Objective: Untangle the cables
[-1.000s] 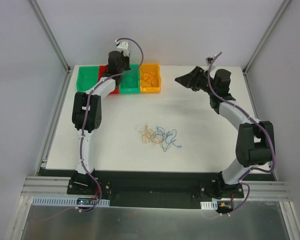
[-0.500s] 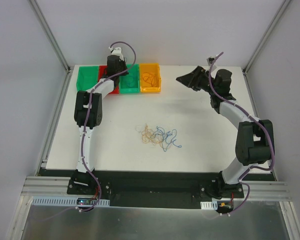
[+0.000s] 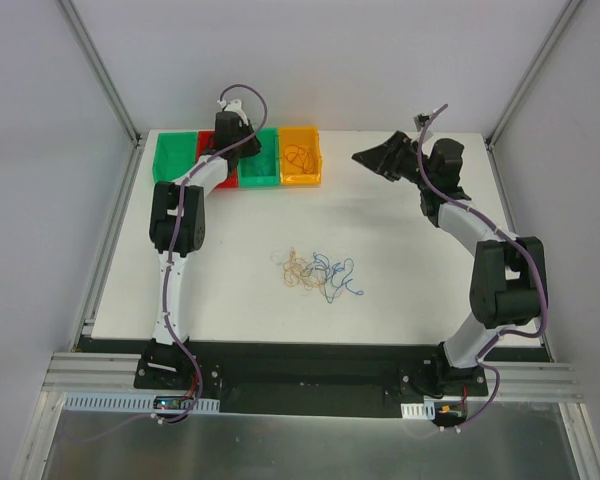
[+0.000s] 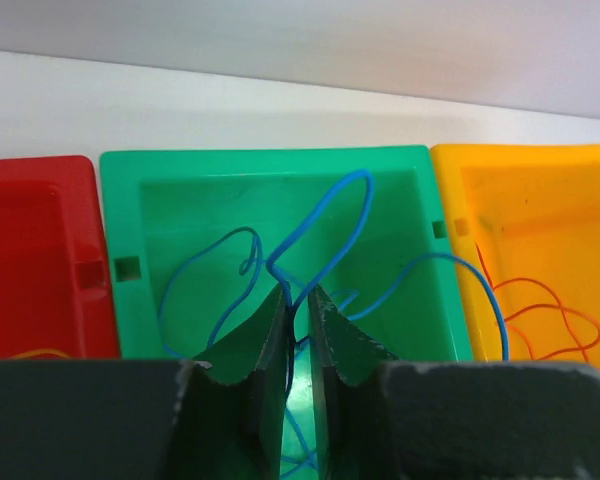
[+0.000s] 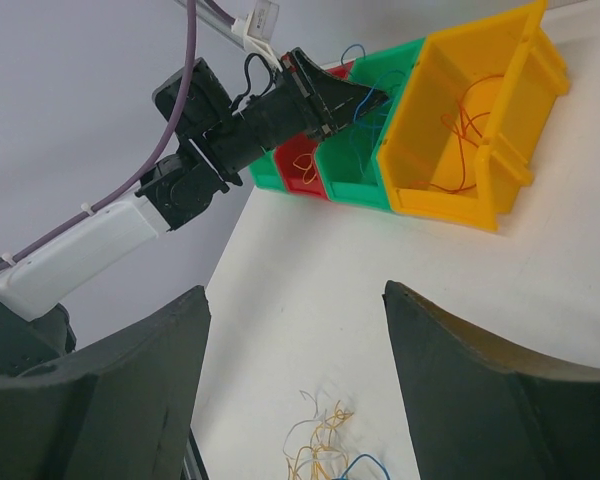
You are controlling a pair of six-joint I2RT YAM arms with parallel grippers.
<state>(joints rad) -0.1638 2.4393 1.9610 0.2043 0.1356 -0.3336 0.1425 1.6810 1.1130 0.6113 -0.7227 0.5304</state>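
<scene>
A loose tangle of cables (image 3: pixel 315 272) in orange, yellow, white and blue lies mid-table; its edge shows in the right wrist view (image 5: pixel 320 445). My left gripper (image 3: pixel 230 128) hangs over the middle green bin (image 4: pixel 260 160). Its jaws are closed to a thin gap on a blue cable (image 4: pixel 335 215), which loops up from the fingertips and down into the bin; the left gripper (image 4: pixel 297 295) has the wire running between its fingers. My right gripper (image 3: pixel 372 160) is wide open and empty, raised at the back right, and the right gripper (image 5: pixel 298 290) looks toward the bins.
A row of bins stands at the table's back: a green one (image 3: pixel 175 155), a red one (image 3: pixel 208 142) with a yellow wire, the middle green one (image 3: pixel 260 170), and an orange one (image 3: pixel 301 160) holding orange cables (image 4: pixel 545 320). A white wall rises behind them.
My left gripper has lowered over the middle green bin. The right arm and the tangle on the table have barely moved.
</scene>
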